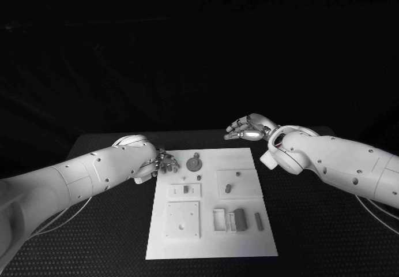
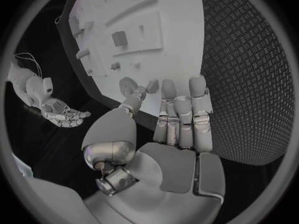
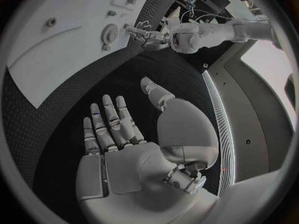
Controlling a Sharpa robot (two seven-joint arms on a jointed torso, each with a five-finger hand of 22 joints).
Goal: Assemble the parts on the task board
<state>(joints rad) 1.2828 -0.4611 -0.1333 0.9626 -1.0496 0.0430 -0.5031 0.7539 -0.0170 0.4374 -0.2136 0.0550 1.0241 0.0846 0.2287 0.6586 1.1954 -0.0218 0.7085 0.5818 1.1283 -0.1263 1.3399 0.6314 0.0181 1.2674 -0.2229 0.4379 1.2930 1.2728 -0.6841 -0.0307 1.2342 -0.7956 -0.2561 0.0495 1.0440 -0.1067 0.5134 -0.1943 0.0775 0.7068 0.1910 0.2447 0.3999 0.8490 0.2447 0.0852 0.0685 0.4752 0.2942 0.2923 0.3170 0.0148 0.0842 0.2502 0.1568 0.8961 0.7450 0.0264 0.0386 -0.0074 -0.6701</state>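
The task board (image 1: 212, 202) lies mid-table, its grey parts resting on it untouched, the round part (image 1: 195, 163) nearest the left hand (image 1: 161, 163). That hand hovers beside the board's far corner, fingers curled and empty (probably lining up a reach). The right hand (image 1: 244, 129) waits beyond the board, spread, holding nothing.

My task board (image 1: 249, 242) lies flat mid-surface, a white plate. Grey parts on it: a round disc (image 1: 195, 163) near the far edge, upright blocks (image 1: 239, 219) toward the near right.
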